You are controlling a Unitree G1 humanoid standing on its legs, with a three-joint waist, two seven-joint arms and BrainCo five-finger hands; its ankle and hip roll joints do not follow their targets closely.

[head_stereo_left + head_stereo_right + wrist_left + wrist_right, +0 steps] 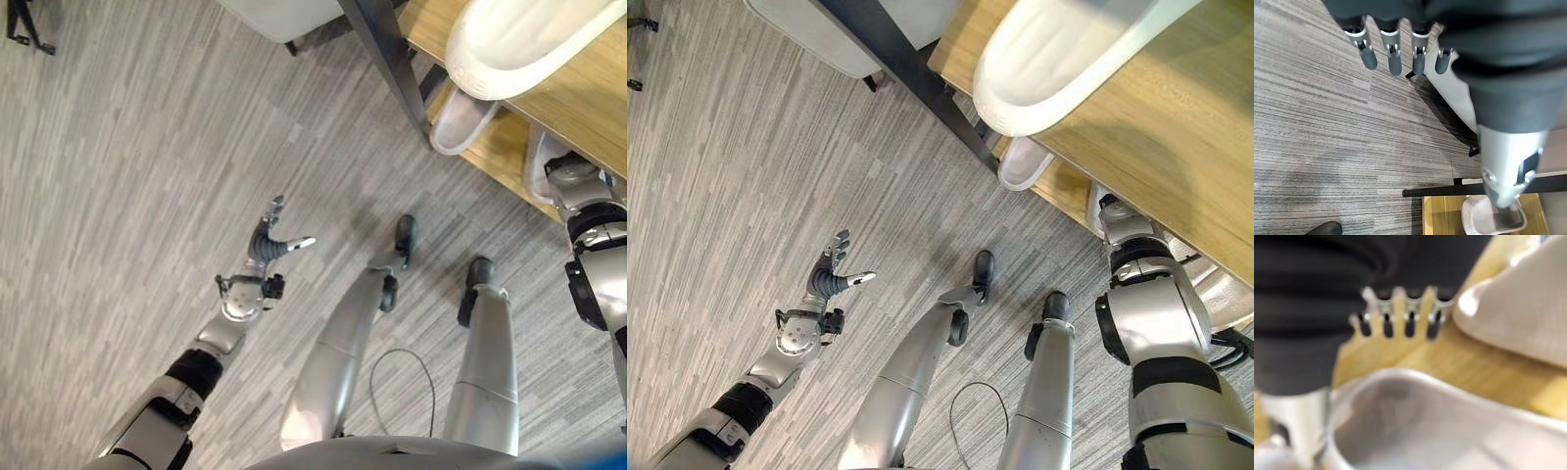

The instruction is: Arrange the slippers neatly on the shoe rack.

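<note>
The pale grey, soft-moulded slippers sit on the light wooden shoe rack with dark metal legs [1136,137]: one large slipper [1058,54] lies on the top shelf, a second [1024,162] and a third [542,162] rest on the lower shelf. The right hand [1400,308] reaches in over the lower shelf, its fingers straight above the wood, with the rim of a slipper [1449,426] just beneath the thumb; it seems to hold nothing. The left hand [269,240] hangs relaxed and empty over the grey striped floor [127,176]. Judging by this, the step is placing or straightening the lower pair; next calls for nudging them parallel.
</note>
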